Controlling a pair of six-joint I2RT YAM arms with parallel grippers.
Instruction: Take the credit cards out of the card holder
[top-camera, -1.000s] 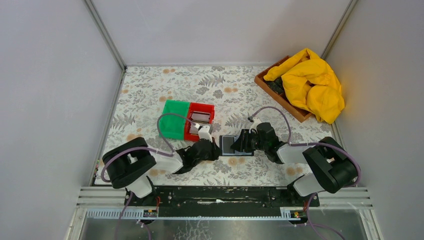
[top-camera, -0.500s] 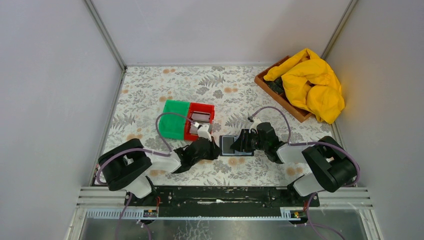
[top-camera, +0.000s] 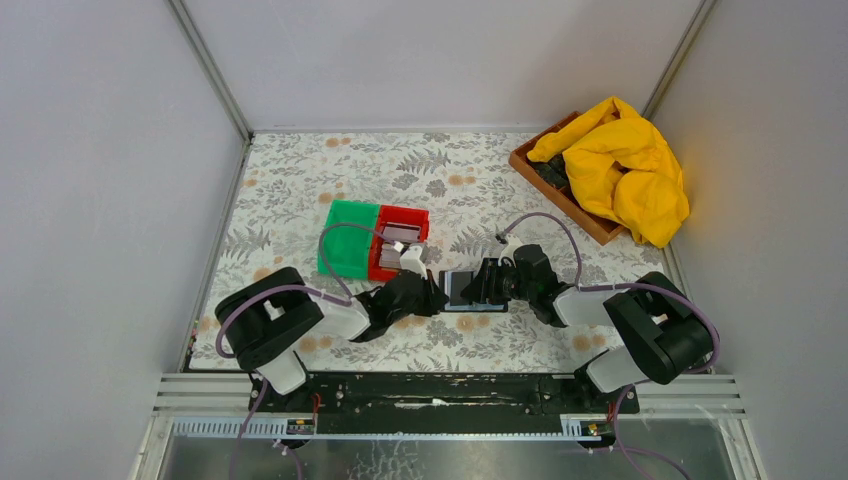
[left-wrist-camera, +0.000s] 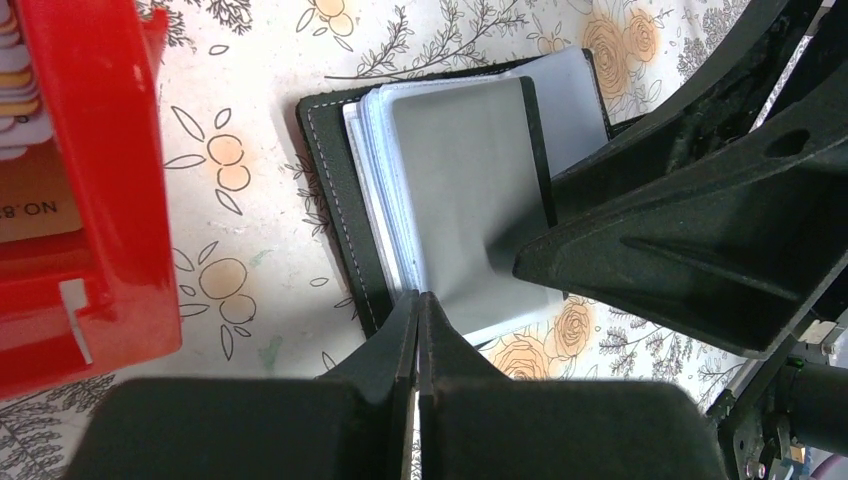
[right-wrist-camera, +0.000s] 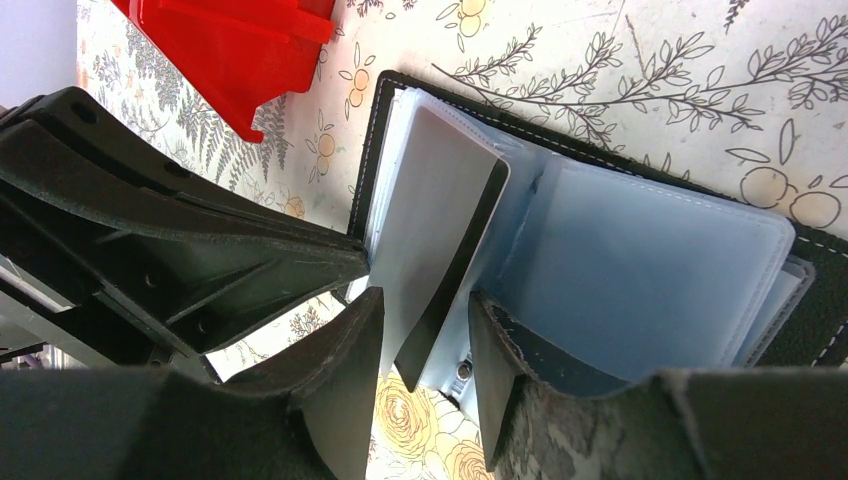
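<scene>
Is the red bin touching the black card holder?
Apart. The left wrist view shows a strip of flowery table lying bare between the red bin and the card holder.

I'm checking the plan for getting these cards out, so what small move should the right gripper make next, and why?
Probably close the right gripper on the grey card. Its open jaws straddle the card's free edge, which sticks out of a sleeve of the card holder, while the shut left gripper sits at the holder's edge, seemingly steadying it.
</scene>
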